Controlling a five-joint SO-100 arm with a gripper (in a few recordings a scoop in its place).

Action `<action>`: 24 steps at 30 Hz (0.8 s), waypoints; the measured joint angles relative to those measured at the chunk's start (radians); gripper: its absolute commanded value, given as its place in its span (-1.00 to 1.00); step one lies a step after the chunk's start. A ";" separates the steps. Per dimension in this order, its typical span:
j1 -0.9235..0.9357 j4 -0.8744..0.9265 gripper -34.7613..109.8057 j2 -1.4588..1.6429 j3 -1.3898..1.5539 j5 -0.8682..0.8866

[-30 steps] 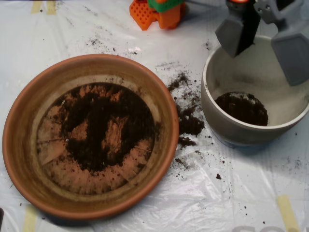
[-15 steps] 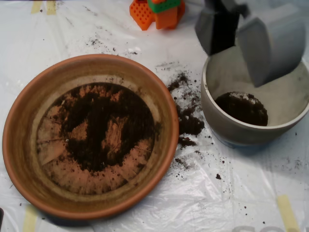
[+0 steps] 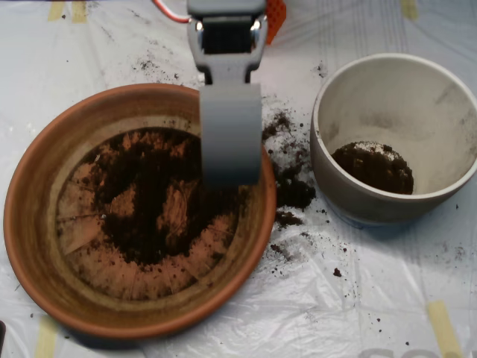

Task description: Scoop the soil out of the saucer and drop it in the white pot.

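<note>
Scoop (image 3: 230,175) hangs over right side of saucer (image 3: 30,246), can't tell if halves are apart; soil (image 3: 149,201) sits under and left of it, probably lining up next bite; white pot (image 3: 447,97) off to right, some dirt in already.

The grey scoop (image 3: 231,134) hangs over the saucer's (image 3: 37,246) right side, above its soil (image 3: 149,201). The white pot (image 3: 335,186) stands to the right, with spilled soil between them.
</note>
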 measured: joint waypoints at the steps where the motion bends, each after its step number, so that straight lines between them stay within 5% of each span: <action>1: 0.015 -0.034 0.11 0.021 0.080 0.002; 11: 0.178 -0.295 0.16 0.052 0.557 -0.049; 24: 0.388 -0.428 0.30 -0.259 0.558 -0.098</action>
